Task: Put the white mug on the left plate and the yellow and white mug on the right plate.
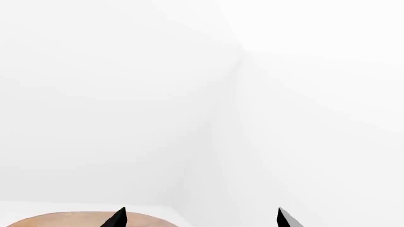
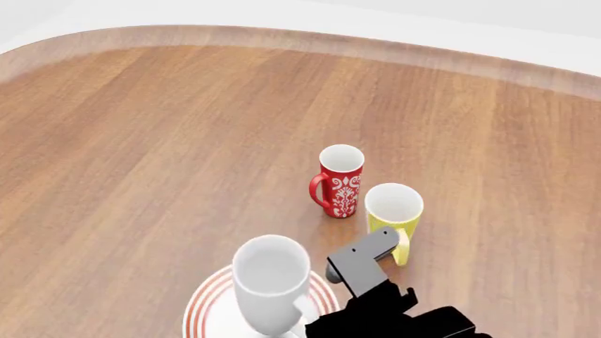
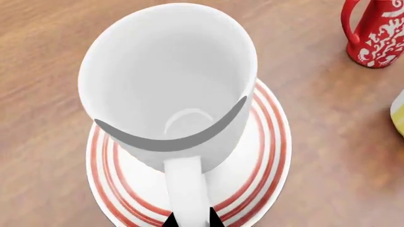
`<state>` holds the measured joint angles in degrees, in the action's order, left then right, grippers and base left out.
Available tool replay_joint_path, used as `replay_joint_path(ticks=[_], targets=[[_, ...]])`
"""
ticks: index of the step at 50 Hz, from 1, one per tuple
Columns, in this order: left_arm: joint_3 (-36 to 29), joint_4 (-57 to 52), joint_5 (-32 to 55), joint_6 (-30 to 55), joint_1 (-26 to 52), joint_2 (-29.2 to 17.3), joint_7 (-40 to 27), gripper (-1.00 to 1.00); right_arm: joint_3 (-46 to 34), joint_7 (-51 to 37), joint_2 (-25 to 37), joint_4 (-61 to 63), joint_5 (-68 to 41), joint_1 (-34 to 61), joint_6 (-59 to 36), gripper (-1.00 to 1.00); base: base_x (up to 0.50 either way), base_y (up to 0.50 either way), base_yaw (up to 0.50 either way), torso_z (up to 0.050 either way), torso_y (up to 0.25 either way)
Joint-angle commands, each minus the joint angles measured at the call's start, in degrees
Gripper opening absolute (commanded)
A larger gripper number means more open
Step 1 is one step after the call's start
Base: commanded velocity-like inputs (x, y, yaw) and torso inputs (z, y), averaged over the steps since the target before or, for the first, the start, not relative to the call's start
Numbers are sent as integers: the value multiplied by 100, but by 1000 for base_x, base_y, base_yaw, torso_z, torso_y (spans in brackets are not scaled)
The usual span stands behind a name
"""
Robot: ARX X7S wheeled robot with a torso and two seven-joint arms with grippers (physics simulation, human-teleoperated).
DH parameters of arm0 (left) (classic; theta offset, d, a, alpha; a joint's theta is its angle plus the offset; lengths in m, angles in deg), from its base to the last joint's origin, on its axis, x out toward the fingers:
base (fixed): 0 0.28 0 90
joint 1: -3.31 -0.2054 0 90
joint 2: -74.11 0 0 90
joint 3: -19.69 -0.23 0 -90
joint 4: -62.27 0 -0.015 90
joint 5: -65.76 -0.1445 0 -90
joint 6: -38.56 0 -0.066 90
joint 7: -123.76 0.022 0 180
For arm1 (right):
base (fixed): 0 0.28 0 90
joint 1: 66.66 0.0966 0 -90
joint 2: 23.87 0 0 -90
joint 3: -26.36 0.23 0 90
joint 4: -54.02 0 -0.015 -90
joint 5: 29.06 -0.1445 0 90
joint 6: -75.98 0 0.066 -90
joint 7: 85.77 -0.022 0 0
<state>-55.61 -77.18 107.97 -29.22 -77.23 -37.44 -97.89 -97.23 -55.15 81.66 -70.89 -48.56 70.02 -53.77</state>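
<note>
The white mug (image 2: 270, 278) (image 3: 170, 85) stands upright over a red-ringed plate (image 2: 202, 306) (image 3: 268, 142) at the near edge of the head view. Whether its base touches the plate I cannot tell. My right gripper (image 3: 190, 221) is shut on the mug's handle, one black fingertip on each side. Only this one plate shows, so I cannot tell whether it is the left or the right one. The yellow and white mug (image 2: 393, 211) (image 3: 399, 118) stands on the bare table to the right of the plate. My left gripper (image 1: 200, 218) is open and holds nothing.
A red mug with white ornament (image 2: 340, 179) (image 3: 379, 33) stands just behind the yellow one. My right arm (image 2: 385, 313) reaches in from the near right. The wooden table (image 2: 141, 141) curves round at its far edge. The left wrist view shows white wall and a sliver of table (image 1: 63, 220).
</note>
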Motion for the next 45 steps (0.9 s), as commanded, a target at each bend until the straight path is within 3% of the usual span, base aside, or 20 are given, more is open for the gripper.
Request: replay_joint_path(ticks=[1,16,17,23,36,41,45], targets=[[15,-37,42,-5,-20,-38,-37,100,-54,51,-73,-172,12,53,82,-100,0,0,0,0,0],[17,-36,67,-35,-33,-71,-62,100,-50,-6,-132,-355,17,132,108,-100,0,0,0,0,0],[26,-40,75,-35,-33,-74,-70,100,-47,-19,-135,-400,32,141,156,100,0,0,0,0,10],[22,-48,86,-42,-37,-86,-84,100,27,-128,6,42,-55,-10,-11,100,0,0,0,0,0],[-71,14,21,-78,8,-62,-98,100,1085,-1089,1425,4027,-1048,-1795,-1408,100,0,0,0,0,0],[-122,72,-24,-111,37,-54,-66,100,1669,-1411,1690,4963,-1357,-2216,-1490,100,0,0,0,0,0],[-156,106,-59,-133,54,-47,-46,100,2152,-1537,1804,5597,-1422,-2496,-1012,100,0,0,0,0,0]])
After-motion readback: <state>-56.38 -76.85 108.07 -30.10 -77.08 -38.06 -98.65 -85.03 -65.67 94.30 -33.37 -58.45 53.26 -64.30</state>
